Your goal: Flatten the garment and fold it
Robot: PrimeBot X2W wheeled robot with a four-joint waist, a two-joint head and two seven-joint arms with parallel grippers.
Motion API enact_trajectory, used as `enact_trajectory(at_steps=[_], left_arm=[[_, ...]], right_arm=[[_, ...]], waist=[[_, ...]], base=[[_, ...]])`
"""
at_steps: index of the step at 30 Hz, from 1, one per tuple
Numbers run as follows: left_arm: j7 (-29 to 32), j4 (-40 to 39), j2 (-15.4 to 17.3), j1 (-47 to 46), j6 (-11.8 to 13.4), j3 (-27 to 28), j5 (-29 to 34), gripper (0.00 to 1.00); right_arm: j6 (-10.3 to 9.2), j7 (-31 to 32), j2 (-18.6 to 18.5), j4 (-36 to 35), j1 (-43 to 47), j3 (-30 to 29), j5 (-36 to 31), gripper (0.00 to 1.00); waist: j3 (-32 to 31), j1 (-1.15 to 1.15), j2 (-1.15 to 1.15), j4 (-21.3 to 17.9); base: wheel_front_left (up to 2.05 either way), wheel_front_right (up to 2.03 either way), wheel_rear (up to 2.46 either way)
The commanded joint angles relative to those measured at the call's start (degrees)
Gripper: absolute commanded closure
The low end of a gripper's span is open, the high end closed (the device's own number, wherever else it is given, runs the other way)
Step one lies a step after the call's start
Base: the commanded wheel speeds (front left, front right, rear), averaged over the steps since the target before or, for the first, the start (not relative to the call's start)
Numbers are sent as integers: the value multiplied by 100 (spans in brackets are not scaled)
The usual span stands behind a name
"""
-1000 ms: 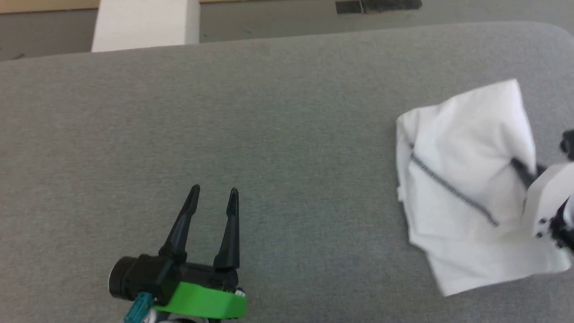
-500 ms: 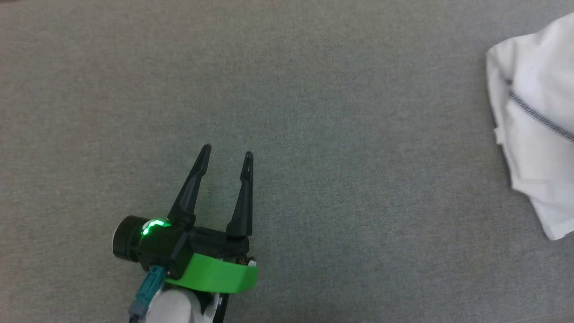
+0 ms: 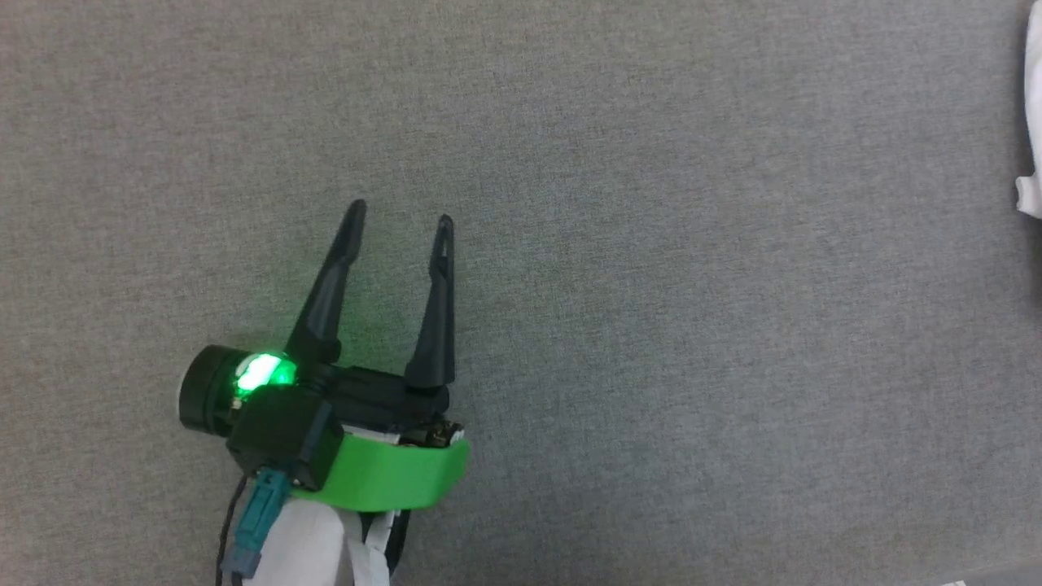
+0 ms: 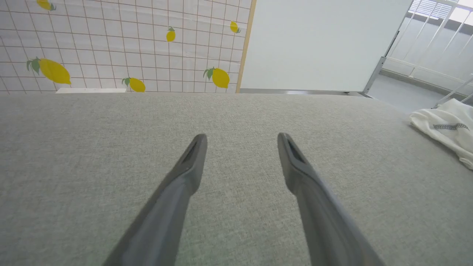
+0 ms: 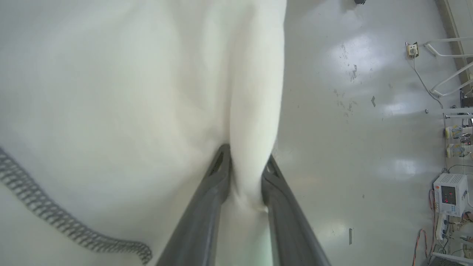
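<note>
From my station, the head view shows the left gripper point(image 3: 400, 216) low and left of centre over the grey fabric-covered table point(image 3: 692, 325), its jaws spread wide with nothing between them. A green light point(image 3: 260, 373) glows on its body, just above the green band point(image 3: 383, 480) at the wrist. The garment point(image 3: 1035, 98) is a sliver of white at the far right edge of that view, well apart from the left gripper. Through the left wrist camera I see the left gripper point(image 4: 242, 137) over bare grey cloth, with the garment point(image 4: 443, 129) lying rumpled near the table's far right corner and a short run of grey stitching point(image 4: 451, 126) on top. Behind the table stand a tiled wall printed with lemons point(image 4: 111, 44) and a plain white panel point(image 4: 317, 44). On the right wrist camera, the right gripper point(image 5: 246, 153) has its jaws about half open and opening, letting go of a thick fold of the garment point(image 5: 111, 92) that lies between the fingers. A line of grey stitching point(image 5: 74, 229) runs across the lower left, and past the cloth's edge I see the glossy pale floor point(image 5: 351, 111).
</note>
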Motion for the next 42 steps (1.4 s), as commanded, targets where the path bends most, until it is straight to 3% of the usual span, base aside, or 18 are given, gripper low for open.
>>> enact_trajectory(at_steps=[1, 10, 11, 19, 26, 32, 37, 42], left_arm=[[-51, -92, 21, -102, 138, 68, 85, 0], [-67, 1, 3, 238, 340, 175, -18, 0], [-68, 72, -3, 417, 357, 214, -134, 0], [-69, 372, 71, 953, 335, 357, -308, 0], [-69, 500, 71, 1435, 367, 479, -488, 0], [-70, 727, 124, 1650, 395, 576, -536, 0], [-70, 906, 138, 1775, 384, 629, -544, 0], [-70, 999, 123, 1874, 360, 676, -533, 0]], right_arm=[[-11, -121, 108, 150, -133, -20, -92, 0], [-11, -499, 365, 332, -69, -107, -212, 0], [-11, -710, 630, 206, 100, -256, -188, 0], [-11, -1279, 1464, -708, 1094, -288, -194, 0], [-11, -1729, 2331, -1869, 2166, -415, -307, 0], [-11, -2471, 3009, -2598, 3006, -500, -633, 0], [-11, -3199, 3568, -2708, 3542, -356, -1058, 0], [-11, -3577, 3770, -2481, 3876, -144, -1429, 0]], waist=[[-44, -1, 0, 6], [-889, -1, 0, 11], [-1296, -1, 0, 33], [-2319, -1, 0, 100], [-2933, -1, 0, 223], [-3178, -1, 0, 358], [-3278, -1, 0, 408], [-3335, -1, 0, 459]], base=[[0, 0, 0], [0, 0, 0], [0, 0, 0], [0, 0, 0], [0, 0, 0], [0, 0, 0], [0, 0, 0], [0, 0, 0]])
